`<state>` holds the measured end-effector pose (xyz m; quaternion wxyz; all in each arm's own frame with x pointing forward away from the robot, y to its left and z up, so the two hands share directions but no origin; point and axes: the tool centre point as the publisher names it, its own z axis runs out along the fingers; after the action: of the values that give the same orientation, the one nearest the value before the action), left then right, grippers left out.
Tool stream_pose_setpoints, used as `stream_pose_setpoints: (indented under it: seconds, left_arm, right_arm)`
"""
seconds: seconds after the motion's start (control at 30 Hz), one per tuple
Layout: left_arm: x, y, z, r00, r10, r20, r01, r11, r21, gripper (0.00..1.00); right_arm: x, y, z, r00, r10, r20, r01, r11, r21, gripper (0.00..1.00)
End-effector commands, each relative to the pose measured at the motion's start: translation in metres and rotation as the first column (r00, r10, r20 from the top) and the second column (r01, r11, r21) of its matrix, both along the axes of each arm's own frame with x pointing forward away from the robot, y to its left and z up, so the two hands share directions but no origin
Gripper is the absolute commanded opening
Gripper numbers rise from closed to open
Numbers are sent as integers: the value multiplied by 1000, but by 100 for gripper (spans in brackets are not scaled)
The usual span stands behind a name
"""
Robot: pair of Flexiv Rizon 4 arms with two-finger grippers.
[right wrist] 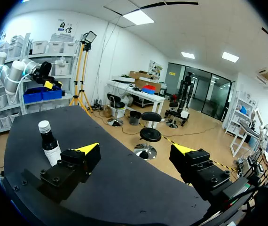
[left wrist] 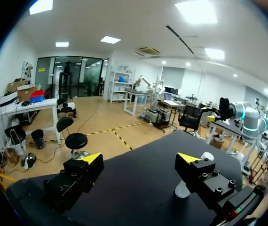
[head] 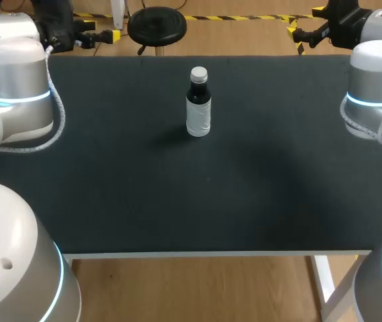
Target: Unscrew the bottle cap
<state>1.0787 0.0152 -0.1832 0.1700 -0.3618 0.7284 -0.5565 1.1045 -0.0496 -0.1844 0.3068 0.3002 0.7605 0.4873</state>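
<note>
A small dark bottle [head: 198,107] with a white label and a white cap [head: 199,74] stands upright on the black table [head: 177,201], at the middle of its far half. Both arms are held high at the far corners, well away from it. My left gripper [head: 104,31] is open over the far left edge; my right gripper [head: 297,37] is open over the far right edge. In the left wrist view the open gripper [left wrist: 141,158] holds nothing, and the bottle [left wrist: 183,189] peeks out from behind one finger. In the right wrist view the bottle [right wrist: 50,145] stands beyond one finger of the open, empty gripper [right wrist: 136,149].
Only the bottle stands on the black table top. The table's white front edge [head: 211,255] runs across the near side, and my arms' grey links [head: 17,87] overhang the left and right ends.
</note>
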Motion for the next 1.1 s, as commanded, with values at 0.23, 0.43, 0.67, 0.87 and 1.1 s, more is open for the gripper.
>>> stream_pose_setpoints:
  seconds: [0.23,0.43,0.67,0.87,1.1]
  left_arm:
    - [7,-10,-18,950,-266,164,279,958,-61,100]
    - [5,-32,-33,861,-451,234,467,884,-16,100]
    - [8,-63,-49,748,-601,283,632,775,-25,100]
    - [9,-85,-65,683,-654,327,703,710,-49,100]
    - [3,-109,-82,634,-682,366,759,640,-121,100]
  right_arm:
    - [0,-1,0,1000,2,1,-2,1000,1,100]
    - [0,-1,0,1000,2,1,-2,1000,1,100]
    - [0,-1,0,1000,2,1,-2,1000,1,100]
    - [0,-1,0,1000,2,1,-2,1000,1,100]
    - [0,-1,0,1000,2,1,-2,1000,1,100]
